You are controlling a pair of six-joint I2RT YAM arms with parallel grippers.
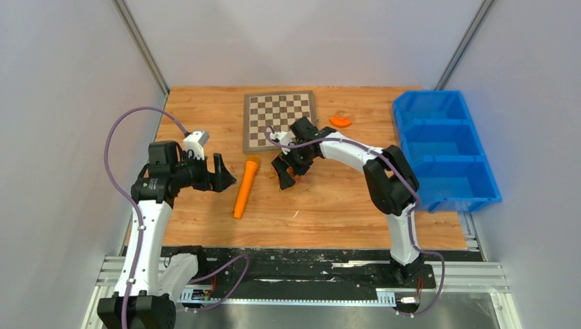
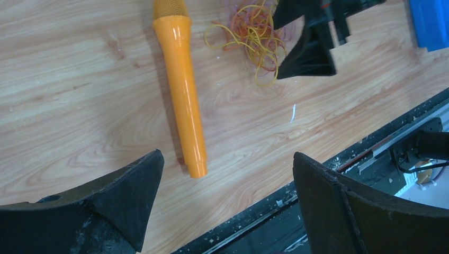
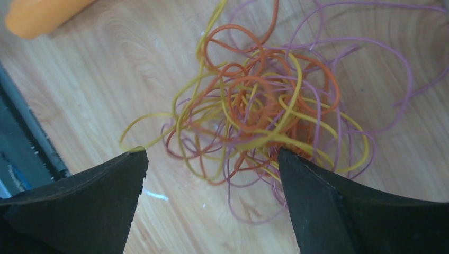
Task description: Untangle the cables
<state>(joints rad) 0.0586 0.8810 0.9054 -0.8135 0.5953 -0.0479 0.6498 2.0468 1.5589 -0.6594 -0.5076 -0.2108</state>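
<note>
The cables [image 3: 259, 111] are thin yellow, orange-red and purple wires in one loose tangle on the wooden table. My right gripper [image 3: 212, 153] hangs open right over the tangle's near edge, with one fingertip [image 3: 296, 174] against the strands and nothing pinched. In the top view that gripper [image 1: 291, 171] covers the tangle. My left gripper [image 2: 227, 156] is open and empty, back from the cables [image 2: 254, 34] and over the left part of the table. In the top view the left gripper [image 1: 226, 177] is just left of the orange stick.
An orange microphone-shaped stick [image 1: 245, 186] lies between the two grippers. A chessboard [image 1: 281, 120] and a small orange piece [image 1: 340, 121] sit at the back. Blue bins [image 1: 445, 147] stand along the right edge. A black rail [image 2: 370, 148] runs along the table front.
</note>
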